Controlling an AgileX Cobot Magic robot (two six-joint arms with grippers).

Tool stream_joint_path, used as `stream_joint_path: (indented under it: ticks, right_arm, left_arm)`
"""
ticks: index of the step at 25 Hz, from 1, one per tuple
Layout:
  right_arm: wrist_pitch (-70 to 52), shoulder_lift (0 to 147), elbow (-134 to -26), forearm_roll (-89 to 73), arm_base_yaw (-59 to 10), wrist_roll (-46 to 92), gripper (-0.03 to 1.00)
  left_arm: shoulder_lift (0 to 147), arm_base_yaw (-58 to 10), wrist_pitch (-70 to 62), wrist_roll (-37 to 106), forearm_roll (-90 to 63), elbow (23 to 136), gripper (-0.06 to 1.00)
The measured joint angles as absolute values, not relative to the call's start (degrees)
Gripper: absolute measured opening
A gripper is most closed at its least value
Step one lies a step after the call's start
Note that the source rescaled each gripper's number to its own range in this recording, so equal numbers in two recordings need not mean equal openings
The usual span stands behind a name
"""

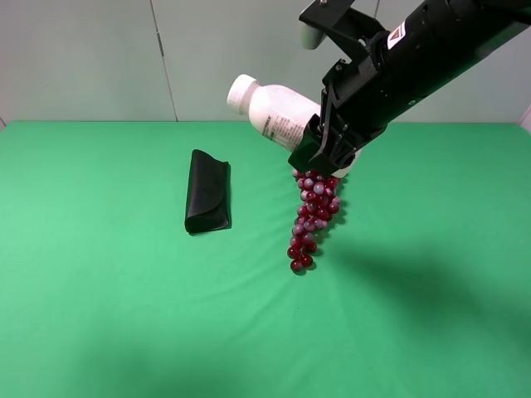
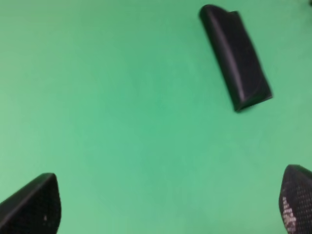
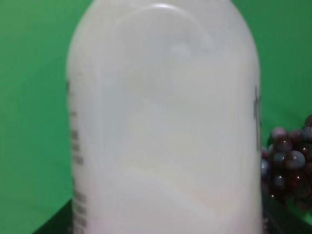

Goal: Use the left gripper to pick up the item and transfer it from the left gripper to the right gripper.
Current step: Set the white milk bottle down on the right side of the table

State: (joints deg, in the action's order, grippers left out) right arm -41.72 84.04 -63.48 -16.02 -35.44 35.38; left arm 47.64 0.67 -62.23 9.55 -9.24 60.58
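The white bottle with a white screw cap hangs tilted in the air above the table, cap pointing left. My right gripper, on the bulky black arm with a white sticker, is shut on the bottle's base end. In the right wrist view the bottle fills the frame. My left gripper is open and empty over bare green cloth, with its two black fingertips wide apart. The left arm does not show in the exterior high view.
A bunch of red grapes lies on the green cloth just below the right gripper, and shows in the right wrist view. A black folded case lies left of the grapes and shows in the left wrist view.
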Motion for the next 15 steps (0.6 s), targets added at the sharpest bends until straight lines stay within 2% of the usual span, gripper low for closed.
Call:
stream_joint_path:
  ticks: [15]
  right_arm:
    - [-43.0, 84.0, -63.5, -16.0, -35.4, 34.5, 0.0]
  left_arm:
    - [10.9, 0.7, -65.7, 8.1, -4.1, 40.2, 0.76]
